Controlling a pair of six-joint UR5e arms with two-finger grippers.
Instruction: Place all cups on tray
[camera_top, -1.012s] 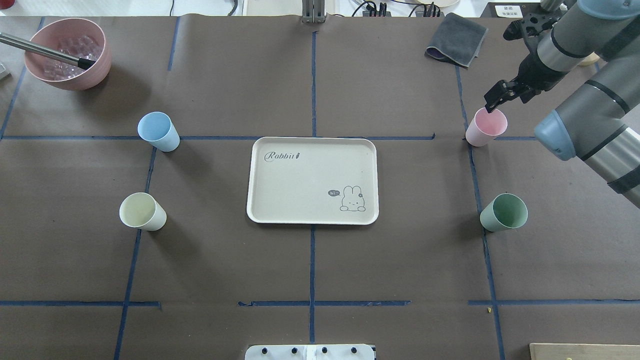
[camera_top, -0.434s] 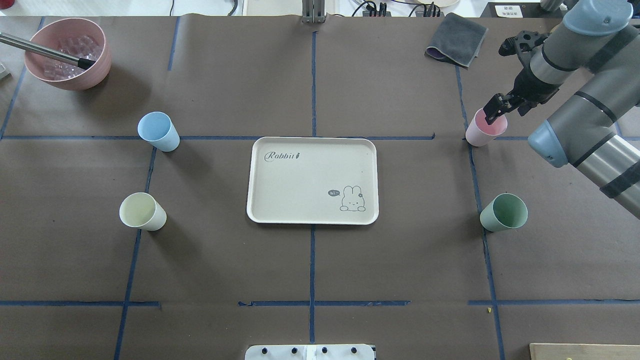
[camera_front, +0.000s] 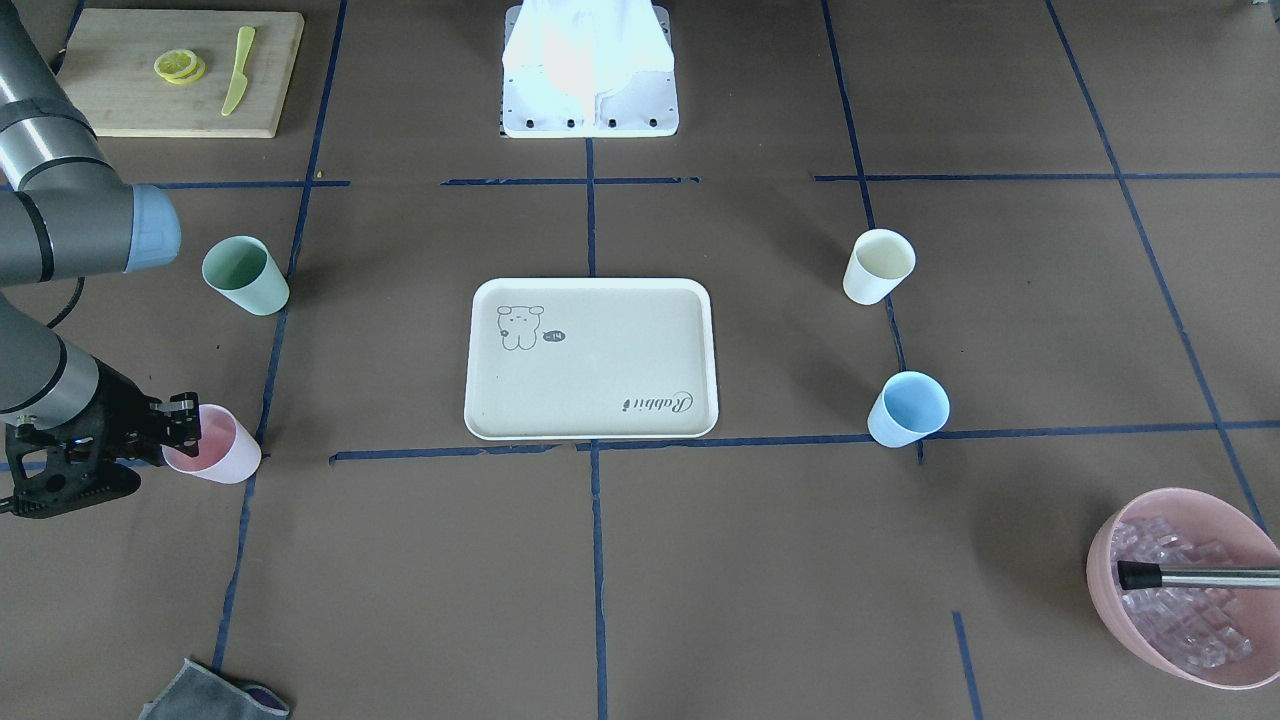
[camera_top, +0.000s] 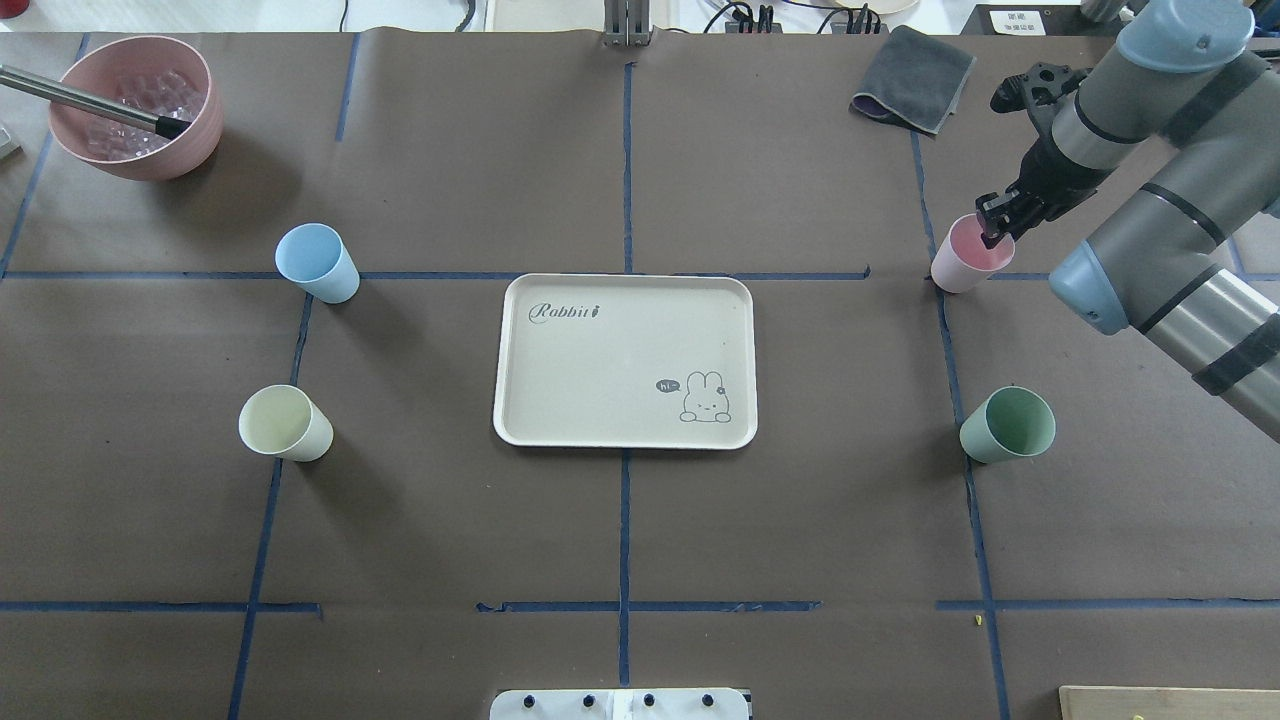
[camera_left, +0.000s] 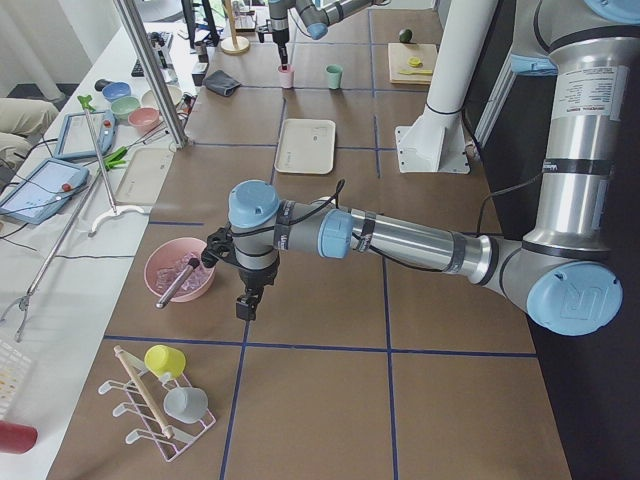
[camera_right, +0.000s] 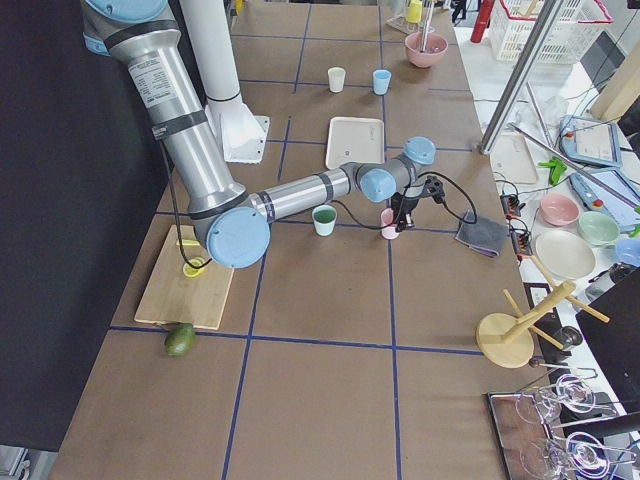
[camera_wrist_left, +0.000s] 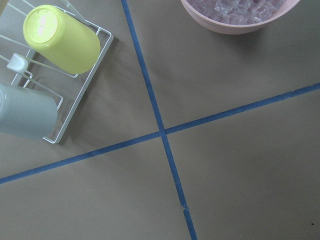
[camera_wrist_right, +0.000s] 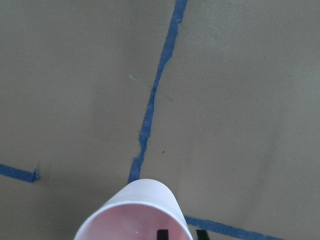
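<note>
Right gripper (camera_top: 992, 232) is lower than a second ago and sits on the far rim of the pink cup (camera_top: 962, 265); jaws were spread above the rim, now drawn narrow. Wrist view shows one finger (camera_wrist_right: 162, 234) inside the cup mouth and the other just outside the wall, so the grip reads as a pinch across the rim. Cup itself has not shifted: same spot on the counter (camera_top: 800, 520), upright, base beside the blue tape crossing, well apart from the tray (camera_top: 620, 350) off to its side. Judgement: grasp of the first cup is made or all but made; lift and carry to the tray come next. Tray carries no cup as yet. Mint green cup (camera_top: 1008, 425) stands nearer the robot on the same side; light blue cup (camera_top: 318, 262) and cream-yellow cup (camera_top: 285, 423) stand on the tray's other side, all upright, mouths open, unmoved. Pink cup looks small, tapered, matte, thin-walled, empty; a one-wall pinch may let it swing once off the counter. Left gripper (camera_left: 246, 305) hangs over bare counter near the ice bowl (camera_left: 178, 275); cannot tell how its jaws stand
</note>
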